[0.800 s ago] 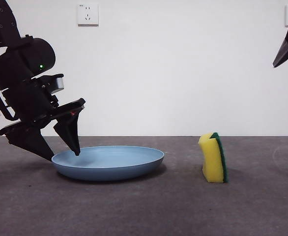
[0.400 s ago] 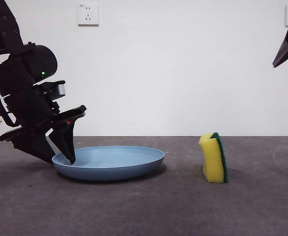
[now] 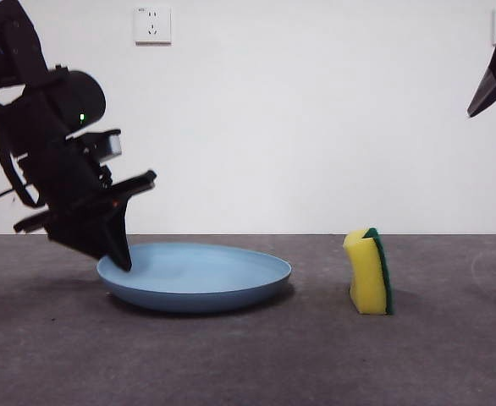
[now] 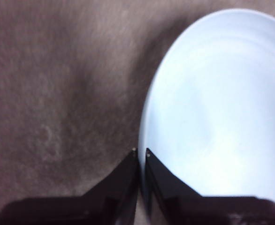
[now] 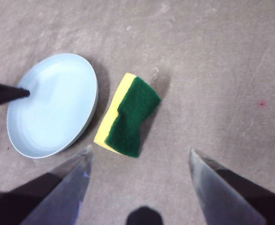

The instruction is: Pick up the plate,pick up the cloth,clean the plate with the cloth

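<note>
- Where the left gripper [image 3: 119,258] comes down at the left of the front view, its jaws are pinched nearly together on the rim of the plate [image 3: 199,283].
- That plate sits on the grey table [image 3: 256,364], left of centre.
- Well apart to its right, the cloth [image 3: 369,272] stands on edge, green face rightward.
- High at the top right, the right gripper [image 5: 140,161] hangs spread wide, holding nothing.

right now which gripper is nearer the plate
Left. The left gripper is shut on the plate rim; the right gripper hangs open, high above the sponge.
</note>
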### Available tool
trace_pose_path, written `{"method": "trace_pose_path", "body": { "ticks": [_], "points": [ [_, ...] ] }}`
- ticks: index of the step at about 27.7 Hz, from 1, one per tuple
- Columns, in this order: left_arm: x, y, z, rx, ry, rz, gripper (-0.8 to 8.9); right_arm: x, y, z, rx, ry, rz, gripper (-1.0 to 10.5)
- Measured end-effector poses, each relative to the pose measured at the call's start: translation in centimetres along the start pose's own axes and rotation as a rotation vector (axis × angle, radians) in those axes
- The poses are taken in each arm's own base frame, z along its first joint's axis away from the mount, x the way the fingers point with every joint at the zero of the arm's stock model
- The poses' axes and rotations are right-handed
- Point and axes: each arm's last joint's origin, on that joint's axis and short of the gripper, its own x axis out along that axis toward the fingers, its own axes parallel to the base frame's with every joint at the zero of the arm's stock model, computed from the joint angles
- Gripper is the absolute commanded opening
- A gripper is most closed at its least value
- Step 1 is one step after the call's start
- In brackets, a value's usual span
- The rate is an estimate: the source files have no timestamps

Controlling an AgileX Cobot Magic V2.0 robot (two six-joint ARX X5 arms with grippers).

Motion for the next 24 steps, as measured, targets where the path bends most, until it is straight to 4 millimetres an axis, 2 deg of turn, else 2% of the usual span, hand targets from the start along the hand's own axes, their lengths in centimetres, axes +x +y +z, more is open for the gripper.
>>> {"method": "trace_pose_path", "body": {
  "ticks": [2, 5, 9, 12, 14, 17, 20, 22, 24],
  "points": [
    [-1.2, -0.4, 0.6, 0.022, -0.026, 0.003, -0.07, 0.4, 0.0, 0.0, 0.003, 0.016, 0.001, 3.4],
    [-4.2, -1.2, 2.0, 0.071, -0.09, 0.037, -0.07, 1.3, -0.2, 0.0, 0.01, 0.052, 0.002, 3.4],
    [-9.9, -2.7, 4.3, 0.139, -0.215, 0.094, -0.07, 3.2, -0.5, 0.1, 0.014, 0.099, 0.007, 3.4],
    [-14.1, -3.8, 5.0, 0.183, -0.28, 0.132, -0.07, 4.8, -0.8, 0.0, 0.016, 0.138, 0.009, 3.0],
    [-16.6, -4.4, 5.2, 0.205, -0.319, 0.138, -0.07, 5.8, -0.9, 0.0, 0.014, 0.158, 0.008, 2.4],
    [-20.8, -5.5, 5.3, 0.238, -0.409, 0.148, -0.07, 7.7, -0.5, 0.3, -0.004, 0.218, 0.008, 2.2],
    [-25.3, -6.5, 4.6, 0.26, -0.51, 0.157, -0.08, 10.0, 0.6, 1.6, -0.048, 0.258, 0.038, 2.2],
    [-27.1, -6.8, 3.9, 0.264, -0.543, 0.159, -0.07, 11.6, 1.2, 2.4, -0.078, 0.27, 0.014, 2.2],
    [-28.0, -7.0, 3.2, 0.261, -0.546, 0.17, -0.07, 13.3, 1.3, 2.4, -0.095, 0.305, -0.011, 2.2]
  ]
}}
